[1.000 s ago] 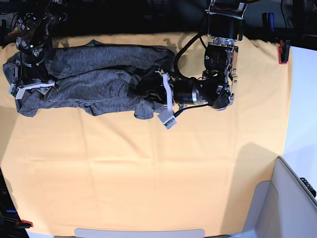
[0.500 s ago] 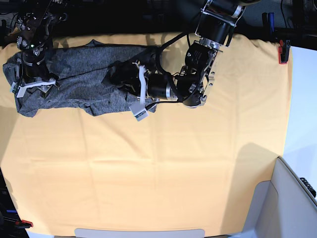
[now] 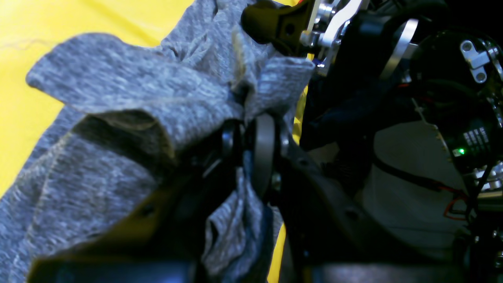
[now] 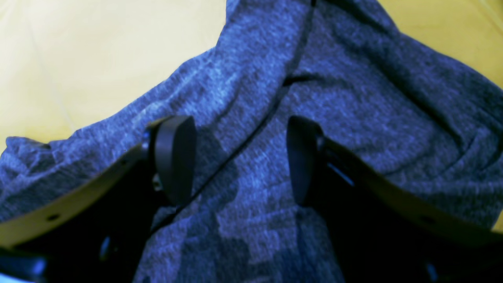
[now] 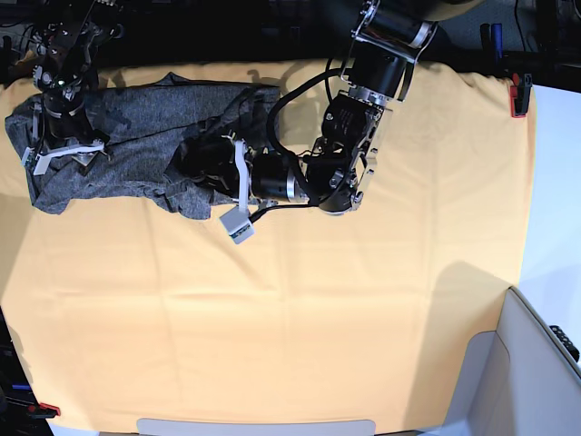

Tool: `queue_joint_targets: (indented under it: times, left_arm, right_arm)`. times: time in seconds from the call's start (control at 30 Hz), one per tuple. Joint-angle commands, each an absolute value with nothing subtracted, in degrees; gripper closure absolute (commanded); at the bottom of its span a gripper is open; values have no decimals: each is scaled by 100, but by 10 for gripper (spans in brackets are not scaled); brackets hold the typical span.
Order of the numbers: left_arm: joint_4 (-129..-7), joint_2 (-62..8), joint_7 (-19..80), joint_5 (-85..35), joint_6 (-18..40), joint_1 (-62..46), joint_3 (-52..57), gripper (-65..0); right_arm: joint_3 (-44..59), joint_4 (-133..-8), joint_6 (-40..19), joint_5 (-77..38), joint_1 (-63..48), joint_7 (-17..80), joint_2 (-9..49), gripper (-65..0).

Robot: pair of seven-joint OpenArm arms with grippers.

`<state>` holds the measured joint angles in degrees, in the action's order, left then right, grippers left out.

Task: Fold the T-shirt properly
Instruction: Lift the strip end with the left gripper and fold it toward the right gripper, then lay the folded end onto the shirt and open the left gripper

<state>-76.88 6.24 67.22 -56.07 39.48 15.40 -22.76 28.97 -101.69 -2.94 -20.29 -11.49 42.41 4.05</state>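
2 hands work the T-shirt: left hand pinches its edge to fold; right hand hovers wide.

The T-shirt is heathered dark grey, unprinted; the table cloth is plain yellow-orange.

Right gripper agape over T-shirt; cloth behind.

Ahead of the left gripper, the bunched T-shirt and right gripper block passage. Behind and beside it, the bare table cloth offers unobstructed room up to the red clamp.
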Motion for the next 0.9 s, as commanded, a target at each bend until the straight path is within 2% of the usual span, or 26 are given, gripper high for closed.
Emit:
queue_joint_targets:
  times: [0.0,0.2,0.43,0.87]
  left_arm:
    - [-7662,752,6413,-5771,4000,1675,-2281,-4]
    - [-6967,760,6044,-5771,4000,1789,-2571,-4]
    - [-6932,760,5710,-5771,4000,1815,-3116,-4]
    - [-6932,725,5059,-5771,4000,1842,-3073,-4]
  right_arm:
    - [2923,-10255,-303,-2044,-1103,4101,462,-364]
    - [2914,-10255,-303,-2044,-1103,4101,444,-364]
    - [2905,-10246,-303,-2044,-1103,4101,435,-364]
    - [2888,-10246,-303,-2044,-1103,4101,435,-364]
